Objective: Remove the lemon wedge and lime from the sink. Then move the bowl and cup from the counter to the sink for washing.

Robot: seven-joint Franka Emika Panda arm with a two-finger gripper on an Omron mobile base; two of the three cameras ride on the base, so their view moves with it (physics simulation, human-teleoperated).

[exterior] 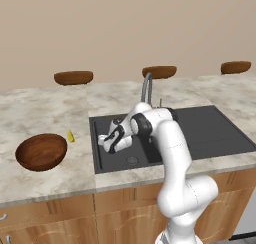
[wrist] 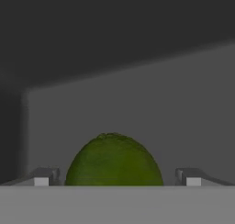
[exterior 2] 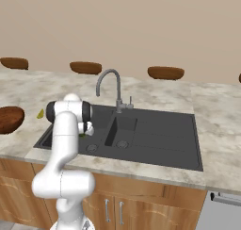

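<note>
Wedge (exterior: 71, 136) out on counter; my pincer (exterior: 106, 141) wide open, empty, straddling lime (wrist: 114, 159) in sink (exterior: 200, 130); bowl (exterior: 41, 151) pending, cup likely too.

Marble-look counter (exterior: 45, 108) runs wide, beige wall (exterior: 125, 23) behind; three brown oval stool tops (exterior: 73, 77) line far edge; wooden cabinet fronts (exterior: 50, 218) below; pale panel (exterior 2: 226, 210) lower right, possibly dishwasher

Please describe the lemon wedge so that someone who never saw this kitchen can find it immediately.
Start at the dark sink in the marble counter and look left. Beside the wooden bowl, on its sink side, lies the lemon wedge: tiny, pointed, and the only yellow thing there.
</note>
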